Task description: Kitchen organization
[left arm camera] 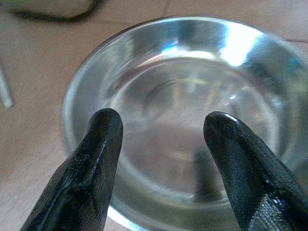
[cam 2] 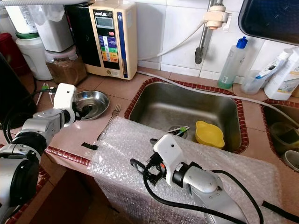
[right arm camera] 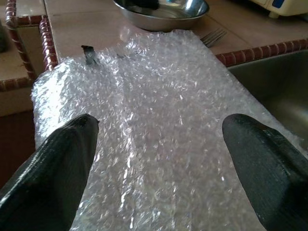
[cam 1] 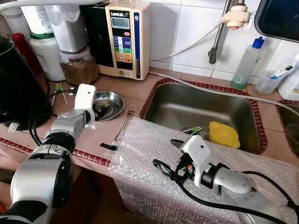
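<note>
1. Left gripper (left arm camera: 161, 132) reaches forward over the steel bowl (cam 1: 112, 103) on the counter (cam 1: 135, 88), fingers spread apart, holding nothing.
2. Right gripper (right arm camera: 156, 139) hovers over the bubble wrap (right arm camera: 159, 110), fingers wide open, empty.

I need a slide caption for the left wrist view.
Open left gripper poised over the empty round stainless-steel bowl on the tan countertop.

The tall cream box-shaped water machine (cam 1: 127, 37) at 11 o'clock on the counter has a dark name plate near its top. It seems to read "LeveLuk". The small button words are too tiny to read.
</note>
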Controlling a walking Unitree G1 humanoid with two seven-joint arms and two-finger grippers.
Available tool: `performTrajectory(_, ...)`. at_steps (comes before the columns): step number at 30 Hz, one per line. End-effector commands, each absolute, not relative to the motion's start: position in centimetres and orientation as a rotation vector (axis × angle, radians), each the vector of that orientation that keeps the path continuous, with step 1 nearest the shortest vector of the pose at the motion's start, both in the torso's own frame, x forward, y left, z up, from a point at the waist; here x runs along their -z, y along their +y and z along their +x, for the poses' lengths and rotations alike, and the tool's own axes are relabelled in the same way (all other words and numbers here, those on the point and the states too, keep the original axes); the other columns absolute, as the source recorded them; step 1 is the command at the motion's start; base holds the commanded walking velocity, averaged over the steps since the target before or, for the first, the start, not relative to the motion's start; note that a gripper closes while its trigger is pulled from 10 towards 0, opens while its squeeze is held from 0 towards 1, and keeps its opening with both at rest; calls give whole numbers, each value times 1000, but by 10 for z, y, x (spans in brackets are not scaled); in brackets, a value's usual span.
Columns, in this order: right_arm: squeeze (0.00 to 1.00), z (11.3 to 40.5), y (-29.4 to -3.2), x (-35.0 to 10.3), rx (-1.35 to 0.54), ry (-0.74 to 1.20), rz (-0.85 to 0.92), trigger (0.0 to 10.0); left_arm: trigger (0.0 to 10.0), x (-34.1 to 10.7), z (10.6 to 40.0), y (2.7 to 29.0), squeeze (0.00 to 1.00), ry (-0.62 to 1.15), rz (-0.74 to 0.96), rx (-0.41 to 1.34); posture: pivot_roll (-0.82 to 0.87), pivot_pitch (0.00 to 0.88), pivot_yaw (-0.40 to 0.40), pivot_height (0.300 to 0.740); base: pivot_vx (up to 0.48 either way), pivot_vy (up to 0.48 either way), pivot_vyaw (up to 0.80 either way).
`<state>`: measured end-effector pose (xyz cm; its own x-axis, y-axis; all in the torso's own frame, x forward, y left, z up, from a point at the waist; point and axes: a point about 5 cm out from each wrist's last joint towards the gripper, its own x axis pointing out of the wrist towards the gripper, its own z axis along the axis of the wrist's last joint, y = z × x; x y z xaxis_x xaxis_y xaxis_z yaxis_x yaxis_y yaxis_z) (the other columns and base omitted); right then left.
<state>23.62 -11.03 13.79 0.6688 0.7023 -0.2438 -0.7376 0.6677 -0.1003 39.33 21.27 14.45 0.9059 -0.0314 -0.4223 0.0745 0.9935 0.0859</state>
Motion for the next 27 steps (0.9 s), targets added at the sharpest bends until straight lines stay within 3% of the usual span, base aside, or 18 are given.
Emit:
performTrajectory(1,0,239,-113,-142,-803,170,-214,10000,10000,-142,392,216,0,437,89,23,10,0,45,740,0,0,0)
performTrajectory(9,0,240,-113,-142,-808,166,-231,10000,10000,-129,387,214,0,484,67,17,10,0,42,740,0,0,0)
performTrajectory(10,0,240,-113,-142,-807,165,-232,10000,3843,-126,386,212,0,501,49,32,10,0,43,740,0,0,0)
performTrajectory(11,0,240,-113,-142,-807,166,-233,10000,0,-124,385,209,0,516,12,48,8,0,44,740,0,0,0)
performTrajectory(27,0,240,-114,-139,-803,174,-253,10000,0,-133,390,204,0,481,-92,42,11,0,38,740,0,0,0)
